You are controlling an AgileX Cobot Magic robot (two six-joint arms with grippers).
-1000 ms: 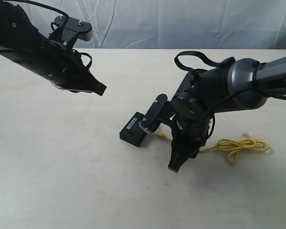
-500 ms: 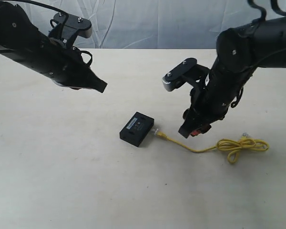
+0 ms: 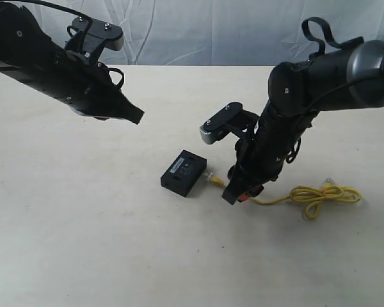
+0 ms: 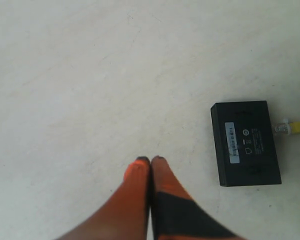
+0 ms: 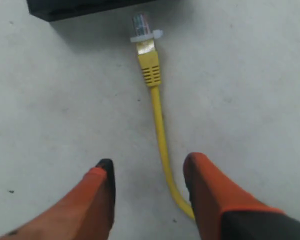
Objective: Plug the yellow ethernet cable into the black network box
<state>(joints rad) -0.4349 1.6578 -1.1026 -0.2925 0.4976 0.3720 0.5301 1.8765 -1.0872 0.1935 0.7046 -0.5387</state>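
left gripper [image 4: 150,164]: fingers pressed together, empty; black network box [image 4: 246,142] lies aside of the tips | right gripper [image 5: 150,185]: fingers spread, holding nothing; yellow ethernet cable [image 5: 157,107] runs between them | plug [image 5: 141,24]: ahead of fingertips at box edge, seemingly unseated | remaining: grasp, insert
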